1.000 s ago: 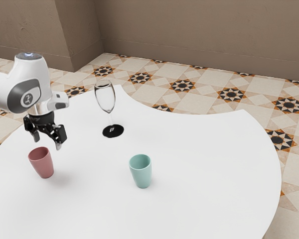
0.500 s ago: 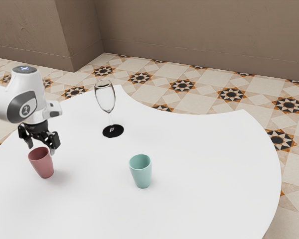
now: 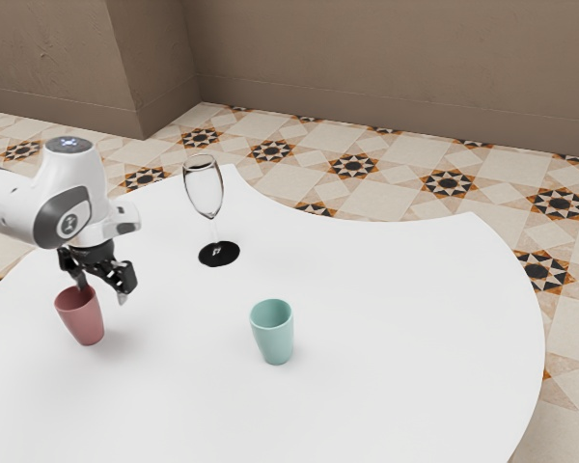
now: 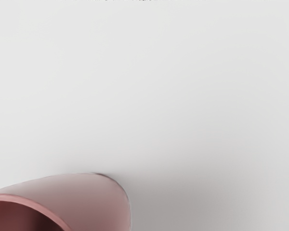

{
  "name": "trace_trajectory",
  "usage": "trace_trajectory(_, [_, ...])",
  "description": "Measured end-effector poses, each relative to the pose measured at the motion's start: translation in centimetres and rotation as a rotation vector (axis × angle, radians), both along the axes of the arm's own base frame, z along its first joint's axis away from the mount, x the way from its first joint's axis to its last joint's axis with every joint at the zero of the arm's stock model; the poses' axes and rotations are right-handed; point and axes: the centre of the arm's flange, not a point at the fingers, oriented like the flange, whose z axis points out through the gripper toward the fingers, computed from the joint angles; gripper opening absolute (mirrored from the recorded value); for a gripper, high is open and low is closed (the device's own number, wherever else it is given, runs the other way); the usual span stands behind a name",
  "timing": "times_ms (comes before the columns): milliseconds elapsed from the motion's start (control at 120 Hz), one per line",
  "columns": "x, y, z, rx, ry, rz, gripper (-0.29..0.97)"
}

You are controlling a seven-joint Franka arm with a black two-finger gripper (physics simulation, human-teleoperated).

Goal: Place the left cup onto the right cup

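A pink cup (image 3: 80,317) stands upright on the white table (image 3: 367,318) at the exterior view's left. A teal cup (image 3: 272,331) stands upright to its right, well apart from it. My gripper (image 3: 100,285) hangs open just over the pink cup's rim, toward the rim's right side. One fingertip (image 3: 78,286) is at the rim and the other is out beyond the cup's wall. In the wrist view the pink cup (image 4: 62,202) lies close under my hand, its rim and outer wall showing.
A tall clear wine glass (image 3: 204,193) stands on a black coaster (image 3: 218,254) behind and between the two cups. The table's curved edge runs along the back and the right, with patterned floor tiles beyond.
My hand has come down to the pink cup's rim. It swung left first, then back a little to the right. Both cups and the glass have stayed put.
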Motion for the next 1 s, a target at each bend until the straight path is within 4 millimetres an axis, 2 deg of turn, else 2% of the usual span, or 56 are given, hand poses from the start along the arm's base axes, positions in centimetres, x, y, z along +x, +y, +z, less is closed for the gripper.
trace_trajectory(200, [-0.1, 0.3, 0.3, -0.002, -0.007, 0.014, 0.68])
trace_trajectory(408, [-1.6, 1.5, 0.2, -0.009, -0.004, 0.052, 0.68])
trace_trajectory(633, [-2.0, 2.9, -1.2, -0.012, 0.015, 0.086, 0.68])
trace_trajectory(717, [-1.8, 2.6, -1.9, -0.012, 0.020, 0.080, 0.68])
trace_trajectory(883, [-0.9, 0.6, -2.7, -0.012, 0.021, 0.040, 0.68])
trace_trajectory(1000, [-0.7, 0.7, -3.6, -0.012, 0.024, 0.041, 0.64])
